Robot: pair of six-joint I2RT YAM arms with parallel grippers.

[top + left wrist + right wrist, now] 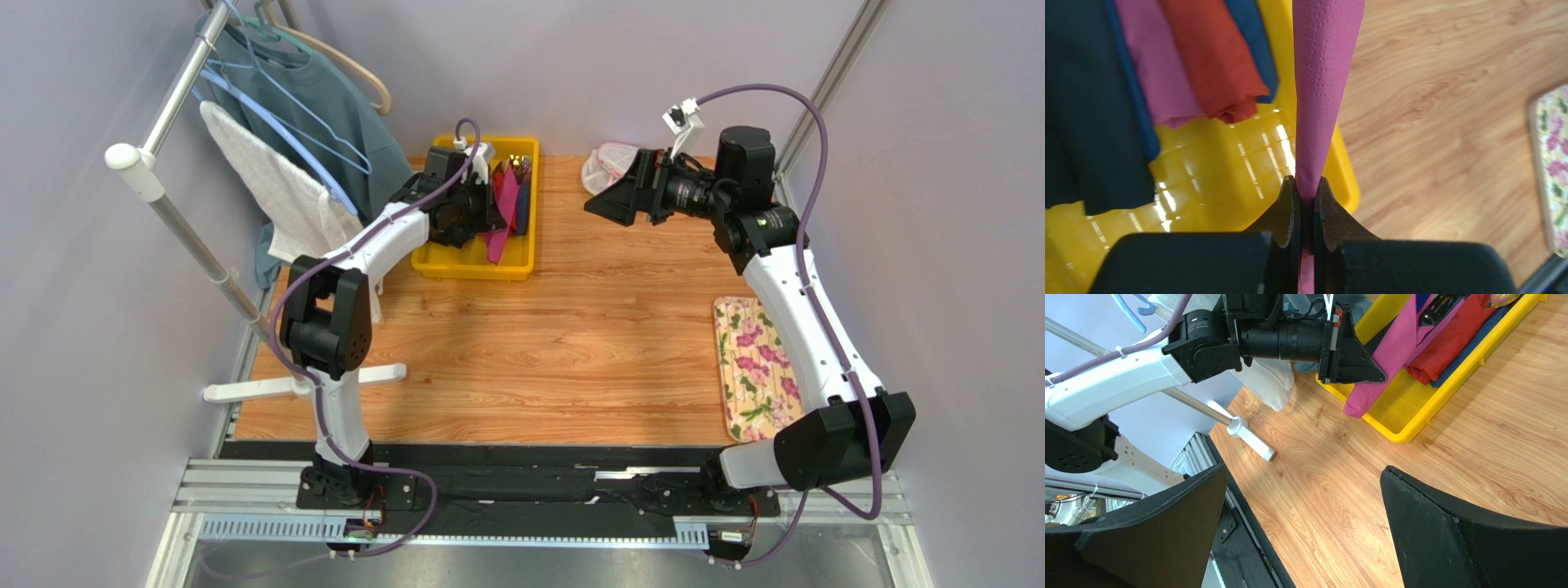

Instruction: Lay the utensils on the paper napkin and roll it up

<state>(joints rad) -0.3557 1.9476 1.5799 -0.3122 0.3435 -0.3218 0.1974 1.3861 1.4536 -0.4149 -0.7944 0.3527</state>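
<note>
step: getting the napkin | left gripper (1307,197) pinched tight on the pink paper napkin (1324,73), which hangs over the yellow tray (1229,184) at 11 o'clock on the table (552,355) | right gripper (1300,478) wide apart, holding nothing, at 1 o'clock | done: napkin picked up | left: lay it flat, add utensils, roll

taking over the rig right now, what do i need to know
Left gripper: shut on the paper napkin, which hangs over the yellow tray.
Right gripper: open, empty, raised over the table.
Utensils: none on the table; cutlery lies at the tray's far end, too small to sort.
Done: napkin grasped.
Left: spread napkin on the table, lay utensils on it, roll it up.
</note>
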